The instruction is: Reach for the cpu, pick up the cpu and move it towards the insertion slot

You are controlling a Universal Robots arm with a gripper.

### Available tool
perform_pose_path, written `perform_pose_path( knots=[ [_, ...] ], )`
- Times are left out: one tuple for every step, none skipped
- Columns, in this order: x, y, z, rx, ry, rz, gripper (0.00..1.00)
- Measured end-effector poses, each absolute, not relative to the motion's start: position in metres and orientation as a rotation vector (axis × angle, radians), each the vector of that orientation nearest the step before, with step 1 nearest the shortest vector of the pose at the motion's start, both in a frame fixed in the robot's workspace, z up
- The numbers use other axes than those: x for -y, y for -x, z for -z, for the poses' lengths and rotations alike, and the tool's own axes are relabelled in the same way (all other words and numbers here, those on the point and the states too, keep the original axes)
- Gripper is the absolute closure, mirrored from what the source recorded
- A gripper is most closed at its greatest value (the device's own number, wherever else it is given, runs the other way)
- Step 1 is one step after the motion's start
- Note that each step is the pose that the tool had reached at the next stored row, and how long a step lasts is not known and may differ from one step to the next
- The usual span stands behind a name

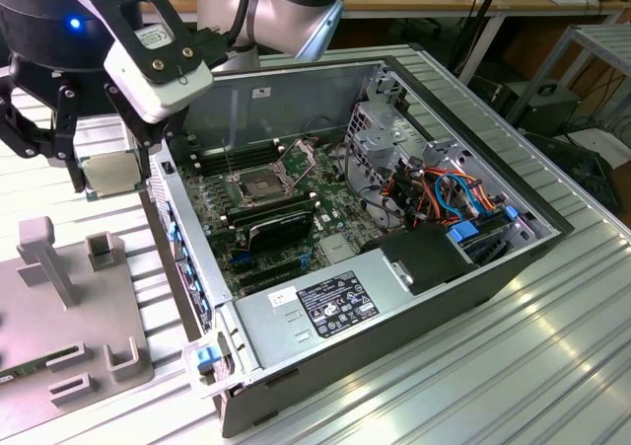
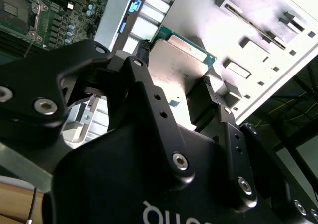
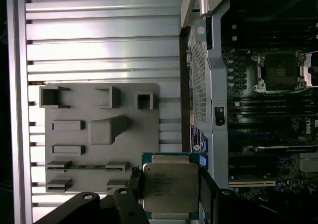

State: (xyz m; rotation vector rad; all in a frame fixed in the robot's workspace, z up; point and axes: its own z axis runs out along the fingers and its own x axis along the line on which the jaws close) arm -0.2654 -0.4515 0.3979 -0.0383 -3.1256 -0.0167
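One thin cpu (image 3: 170,186) sits pinched by its edges in my tool (image 3: 171,194), outside the case wall (image 1: 182,243); any slip or knock there could drop it short of the insertion slot (image 1: 253,184).

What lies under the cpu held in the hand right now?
Under the cpu, held in the hand, lie the ribbed metal table and the computer case's outer wall. The grey fixture tray sits beside it. The cpu's underside is hidden.
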Motion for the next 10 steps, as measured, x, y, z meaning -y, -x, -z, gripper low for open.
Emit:
perform_pose_path(
  knots=[
    [0.452,0.264,-0.398,3.126,0.038,0.016,0.45],
    [0.452,0.262,-0.398,3.126,0.038,0.016,0.45],
    [0.452,0.262,-0.398,3.126,0.038,0.017,0.45],
    [0.452,0.26,-0.398,3.126,0.038,0.017,0.45],
    [0.452,0.26,-0.398,3.126,0.038,0.017,0.45],
    [0.452,0.258,-0.398,3.126,0.038,0.017,0.45],
    [0.452,0.257,-0.398,3.126,0.038,0.016,0.45],
    [0.452,0.256,-0.398,3.126,0.038,0.016,0.45],
    [0.452,0.255,-0.398,3.126,0.038,0.017,0.45],
    [0.452,0.253,-0.398,3.126,0.038,0.017,0.45]
  ],
)
